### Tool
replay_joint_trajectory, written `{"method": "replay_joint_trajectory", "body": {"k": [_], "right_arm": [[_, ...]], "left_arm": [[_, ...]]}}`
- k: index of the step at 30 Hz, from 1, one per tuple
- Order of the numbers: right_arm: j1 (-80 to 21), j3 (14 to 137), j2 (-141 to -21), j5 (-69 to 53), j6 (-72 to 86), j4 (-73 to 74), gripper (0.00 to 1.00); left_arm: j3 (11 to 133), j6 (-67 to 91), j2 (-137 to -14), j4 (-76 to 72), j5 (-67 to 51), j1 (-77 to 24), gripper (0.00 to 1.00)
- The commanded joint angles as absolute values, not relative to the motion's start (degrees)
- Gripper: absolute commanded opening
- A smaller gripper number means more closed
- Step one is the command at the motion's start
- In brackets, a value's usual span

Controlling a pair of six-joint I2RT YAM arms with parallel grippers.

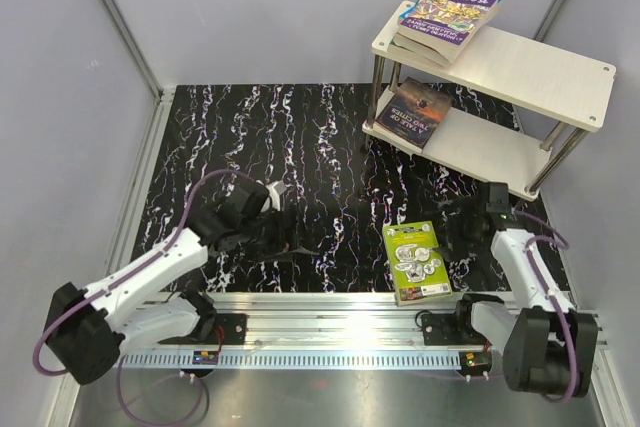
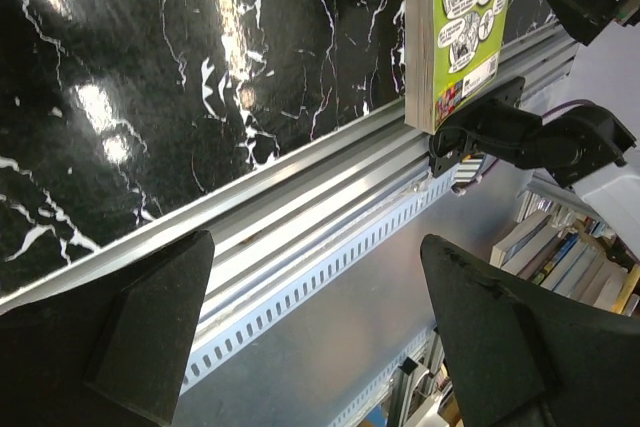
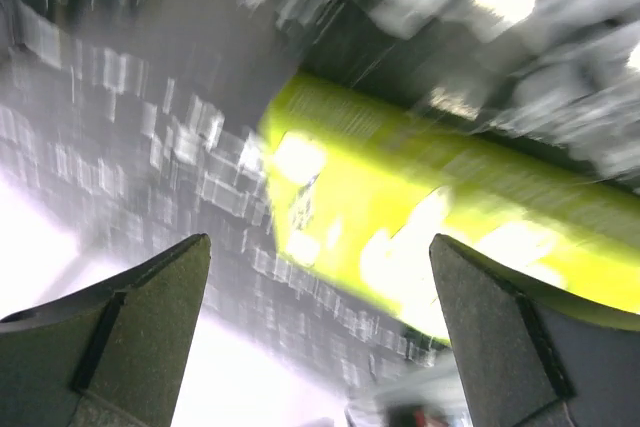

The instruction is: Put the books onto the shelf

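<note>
A lime-green book (image 1: 418,262) lies flat on the black marbled table near its front edge; it also shows in the left wrist view (image 2: 465,17) and, blurred, in the right wrist view (image 3: 450,207). The shelf (image 1: 545,72) stands at the back right. A stack of books with a purple one on top (image 1: 447,15) lies on its upper board, and a dark book (image 1: 415,112) on its lower board. My left gripper (image 1: 298,242) (image 2: 315,242) is open and empty, left of the lime book. My right gripper (image 1: 458,232) (image 3: 320,239) is open and empty, just right of that book.
A grey metal rail (image 1: 330,307) (image 2: 300,217) runs along the near table edge, with both arm bases bolted to it. Pale walls enclose the table on the left, back and right. The shelf's metal posts (image 1: 378,87) stand at its corners.
</note>
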State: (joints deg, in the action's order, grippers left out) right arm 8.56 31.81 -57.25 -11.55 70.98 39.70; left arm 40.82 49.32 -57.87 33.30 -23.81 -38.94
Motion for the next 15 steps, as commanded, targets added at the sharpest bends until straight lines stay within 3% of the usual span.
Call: {"method": "replay_joint_trajectory", "body": {"k": [1, 5, 9, 11, 15], "right_arm": [[0.89, 35.68, -61.25, -21.61, 75.16, 31.75, 0.98], [-1.85, 46.19, -66.09, -22.16, 64.1, 39.7, 0.99], [-1.5, 56.32, -69.07, -8.2, 51.79, 54.03, 1.0], [3.92, 57.3, -69.61, -3.89, 46.77, 58.61, 1.0], [20.72, 51.95, -69.17, -8.26, 38.43, 56.96, 1.0]], "left_arm": [[43.85, 48.26, -61.86, 27.34, -25.58, -39.46, 0.9], [47.45, 47.11, -70.89, 29.25, -20.5, -43.84, 0.89], [52.99, 47.55, -79.25, 30.23, -18.63, -48.67, 0.87], [55.09, 48.34, -81.81, 30.23, -18.89, -49.83, 0.87], [54.67, 50.97, -84.02, 27.52, -20.12, -51.24, 0.86]]}}
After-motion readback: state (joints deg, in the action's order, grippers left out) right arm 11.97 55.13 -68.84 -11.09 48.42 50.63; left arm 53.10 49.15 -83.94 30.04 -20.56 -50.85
